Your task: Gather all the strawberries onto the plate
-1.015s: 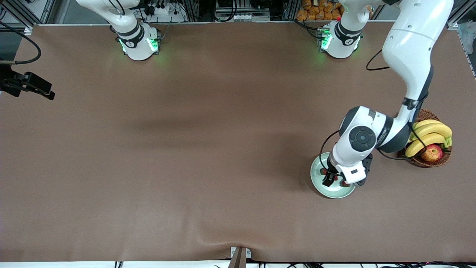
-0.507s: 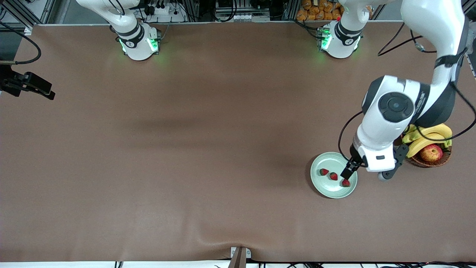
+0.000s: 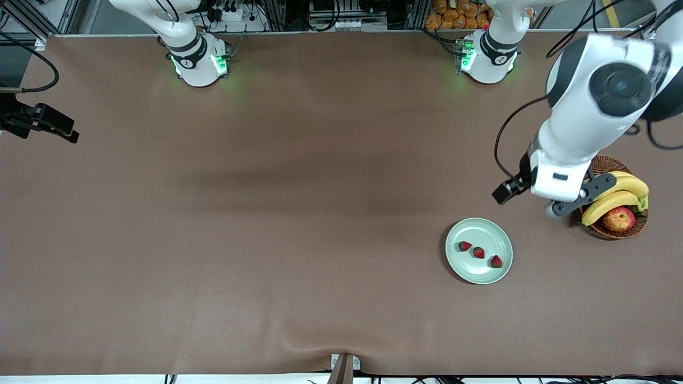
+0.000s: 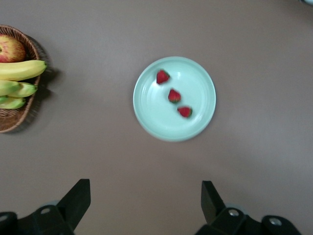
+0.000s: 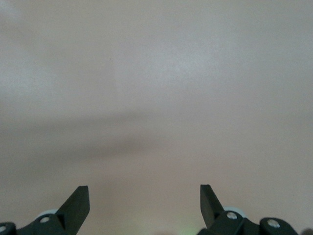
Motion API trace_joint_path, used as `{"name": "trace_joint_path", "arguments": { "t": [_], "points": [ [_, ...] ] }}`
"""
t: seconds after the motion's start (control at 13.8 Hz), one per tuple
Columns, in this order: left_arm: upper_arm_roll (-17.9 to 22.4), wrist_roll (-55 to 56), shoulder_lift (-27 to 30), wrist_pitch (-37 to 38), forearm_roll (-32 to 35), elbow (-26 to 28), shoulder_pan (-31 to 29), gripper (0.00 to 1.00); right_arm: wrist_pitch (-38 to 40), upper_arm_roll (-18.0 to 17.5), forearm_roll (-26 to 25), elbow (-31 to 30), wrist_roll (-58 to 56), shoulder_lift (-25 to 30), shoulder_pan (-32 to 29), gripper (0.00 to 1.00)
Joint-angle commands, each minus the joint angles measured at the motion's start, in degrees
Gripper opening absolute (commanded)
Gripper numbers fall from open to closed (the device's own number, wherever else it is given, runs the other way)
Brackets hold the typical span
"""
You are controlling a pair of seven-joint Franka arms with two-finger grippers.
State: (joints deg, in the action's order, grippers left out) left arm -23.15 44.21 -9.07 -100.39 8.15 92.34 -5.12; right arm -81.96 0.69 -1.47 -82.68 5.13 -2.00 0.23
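Three strawberries [image 3: 465, 246] [image 3: 478, 252] [image 3: 496, 261] lie in a row on the pale mint-green plate [image 3: 460, 268] toward the left arm's end of the table. The left wrist view shows the same plate [image 4: 146, 120] and berries [image 4: 163, 77] [image 4: 174, 95] [image 4: 185, 112]. My left gripper [image 3: 506, 192] is open and empty, up in the air over bare table between the plate and the basket; it also shows in its wrist view [image 4: 145, 186]. My right gripper [image 5: 145, 188] is open and empty over bare table; it shows at the left edge of the front view, and the right arm waits.
A brown wicker basket [image 3: 613, 233] with bananas [image 3: 619, 191] and a red-yellow apple [image 3: 619, 219] stands beside the plate at the left arm's end. It shows in the left wrist view [image 4: 14, 120]. My right gripper is at the right arm's end.
My left gripper has risen from the plate and moved off toward the robots' bases, open and empty. The three strawberries stay on the plate. The right arm has not moved.
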Motion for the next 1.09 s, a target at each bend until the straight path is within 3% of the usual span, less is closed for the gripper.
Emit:
{"name": "trace_joint_path", "arguments": {
  "t": [0.0, 0.29, 0.36, 0.58, 1.01],
  "points": [
    [-0.3, -10.9, 6.9, 4.4, -5.7, 1.0, -5.0, 1.00, 0.3, 0.3, -0.2, -0.1, -0.4, 0.3, 0.1, 1.00],
    [1.3, -20.7, 11.0, 7.8, -8.6, 0.9, -6.2, 1.00, 0.3, 0.3, -0.2, -0.1, -0.4, 0.3, 0.0, 1.00],
    [4.2, -24.0, 11.6, 8.8, -8.5, 0.7, -3.7, 1.00, 0.3, 0.3, -0.2, -0.1, -0.4, 0.3, 0.0, 1.00],
    [18.9, -28.5, 11.3, 13.2, -7.7, -3.1, 11.5, 1.00, 0.4, 0.3, -0.2, -0.1, -0.4, 0.3, 0.0, 1.00],
    [20.7, -41.4, 8.5, 18.7, -7.6, -9.1, 12.8, 1.00, 0.4, 0.3, -0.2, -0.2, -0.4, 0.3, 0.0, 1.00]
  ]
}}
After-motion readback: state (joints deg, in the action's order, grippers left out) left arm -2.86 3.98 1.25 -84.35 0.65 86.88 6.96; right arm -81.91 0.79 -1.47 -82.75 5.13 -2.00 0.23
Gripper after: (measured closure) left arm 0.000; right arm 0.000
